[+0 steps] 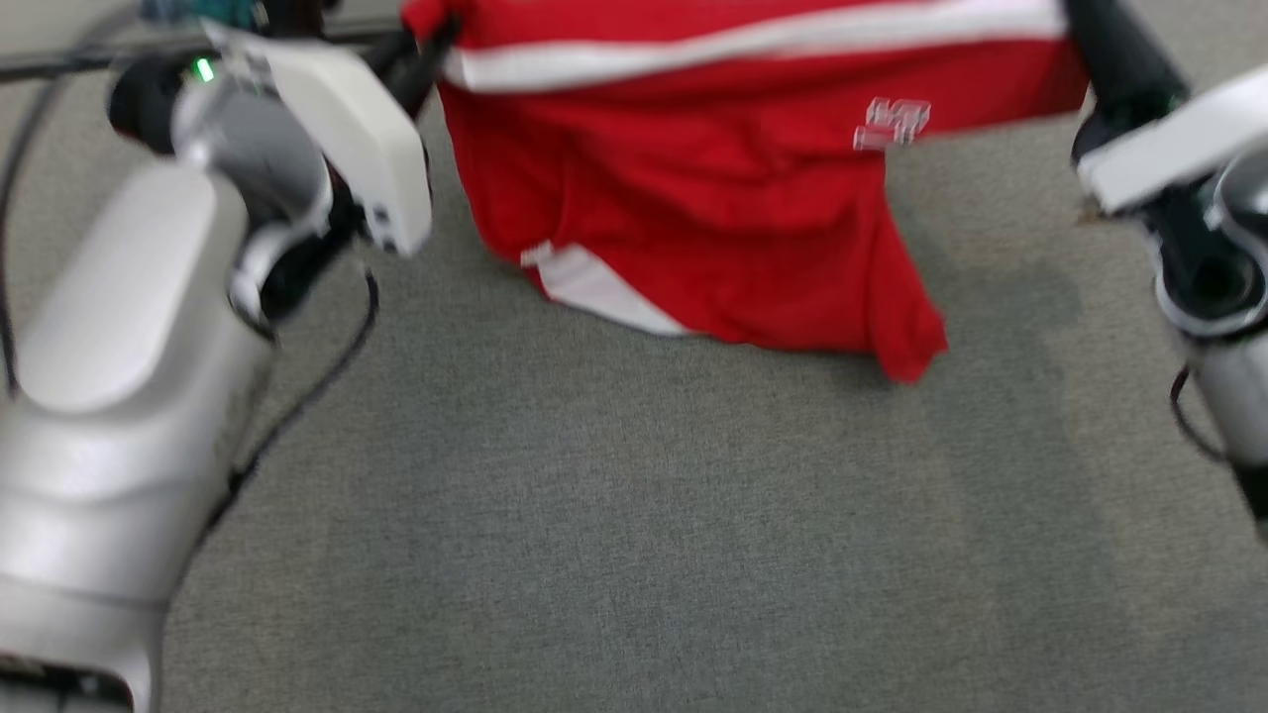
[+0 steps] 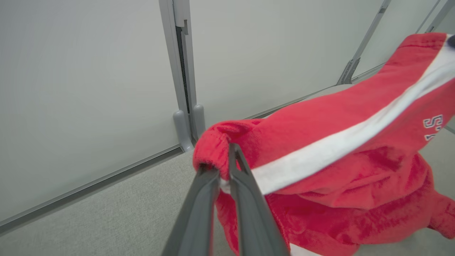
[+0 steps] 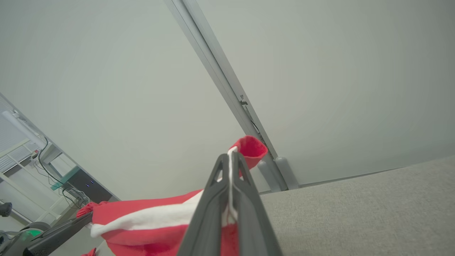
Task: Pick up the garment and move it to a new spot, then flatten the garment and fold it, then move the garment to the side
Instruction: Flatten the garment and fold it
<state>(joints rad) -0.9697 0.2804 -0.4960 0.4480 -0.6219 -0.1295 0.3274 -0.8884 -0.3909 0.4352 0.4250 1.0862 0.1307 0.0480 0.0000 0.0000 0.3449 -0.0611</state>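
Observation:
A red garment (image 1: 693,198) with white stripes and small white lettering hangs stretched between my two grippers, its lower folds drooping onto the grey surface. My left gripper (image 1: 438,38) is shut on its upper left corner. In the left wrist view the dark fingers (image 2: 234,177) pinch the bunched red edge of the garment (image 2: 337,124). My right gripper (image 1: 1078,25) is shut on the upper right corner. The right wrist view shows its fingers (image 3: 245,192) clamping the white stripe of the garment (image 3: 160,227), with a red tip sticking out beyond them.
Grey felt-like surface (image 1: 634,515) spreads below and in front of the garment. Pale partition walls with a grey post (image 2: 183,71) stand behind it. A black cable (image 1: 307,396) hangs by my left arm. A desk with equipment (image 3: 67,177) stands far off.

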